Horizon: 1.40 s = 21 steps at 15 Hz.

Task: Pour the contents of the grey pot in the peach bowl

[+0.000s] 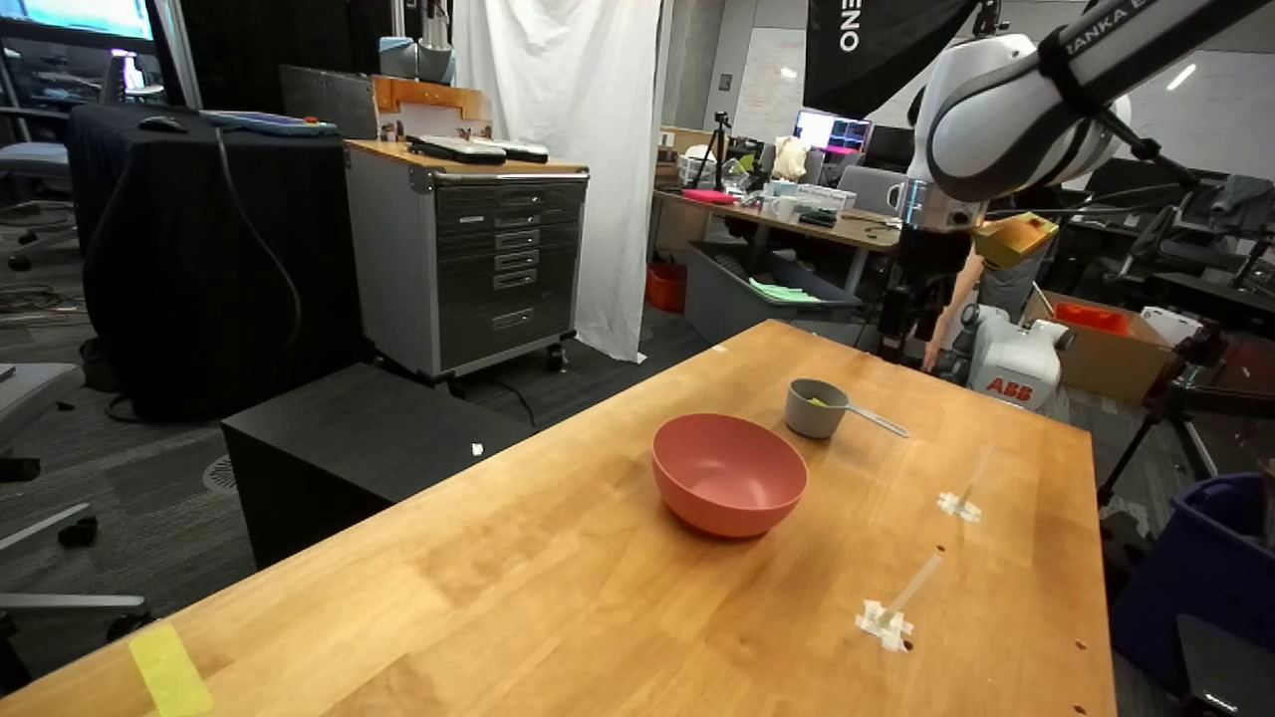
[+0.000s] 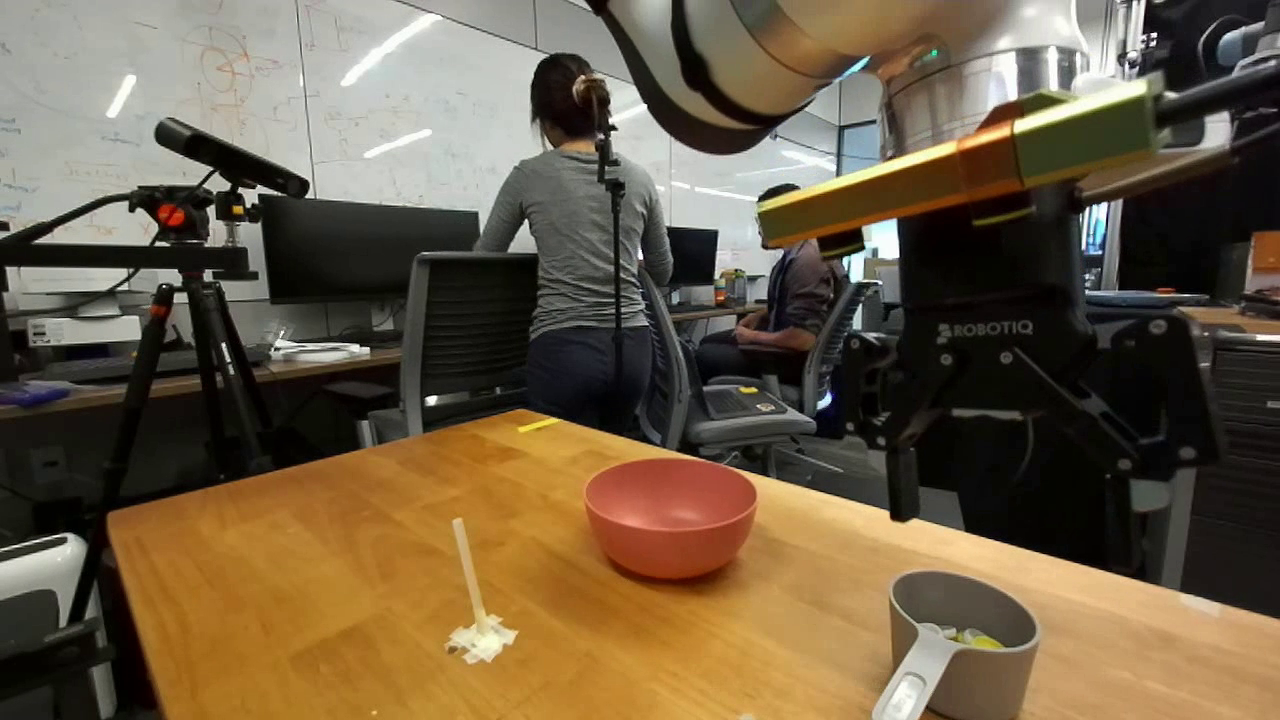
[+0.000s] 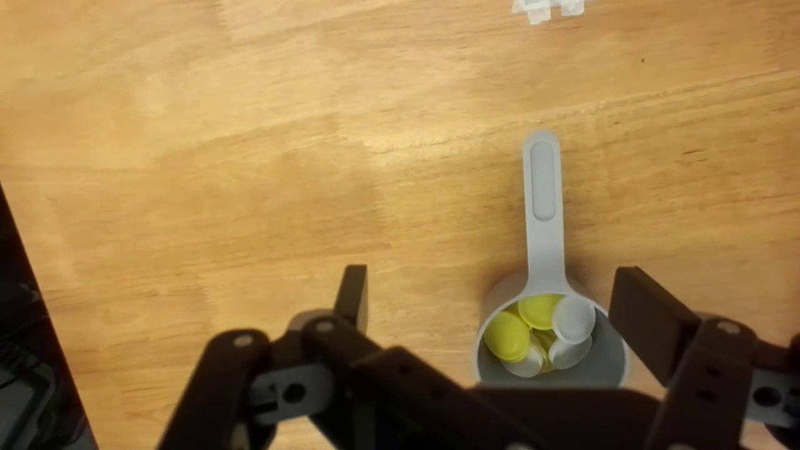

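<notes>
In an exterior view, the bottom edge cuts the small round grey pot (image 2: 990,675) and its straight side handle (image 2: 922,672); the near wall hides part of the yellow and whitish rounded lumps (image 2: 970,637). In an exterior view, the lumps are too small to count, the top edge cuts the white and black jointed arm (image 1: 1026,124) at upper right, and the yellow flat strip (image 1: 171,669) at lower left is cut. In the wrist view, the bottom edge cuts the black gripper (image 3: 490,294), whose body hides the pot's lower rim.
</notes>
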Each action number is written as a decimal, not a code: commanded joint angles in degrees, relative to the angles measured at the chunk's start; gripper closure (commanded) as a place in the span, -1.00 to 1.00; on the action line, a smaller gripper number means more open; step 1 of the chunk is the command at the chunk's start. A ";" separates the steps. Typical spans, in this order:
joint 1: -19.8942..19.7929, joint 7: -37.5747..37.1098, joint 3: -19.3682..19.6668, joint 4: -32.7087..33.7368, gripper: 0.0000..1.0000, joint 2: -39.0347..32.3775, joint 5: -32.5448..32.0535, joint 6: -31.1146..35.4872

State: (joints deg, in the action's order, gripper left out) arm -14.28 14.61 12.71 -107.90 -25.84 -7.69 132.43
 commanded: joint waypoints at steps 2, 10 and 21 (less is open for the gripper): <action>-1.15 2.58 -0.46 -6.44 -1.00 1.33 -3.14 6.66; -3.03 5.38 -1.40 -10.60 -1.00 0.05 -3.12 14.45; -2.95 5.14 -4.31 -8.07 -1.00 -2.77 -0.80 14.59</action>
State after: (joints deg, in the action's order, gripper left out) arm -16.46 18.46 9.28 -117.62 -27.22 -9.55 147.00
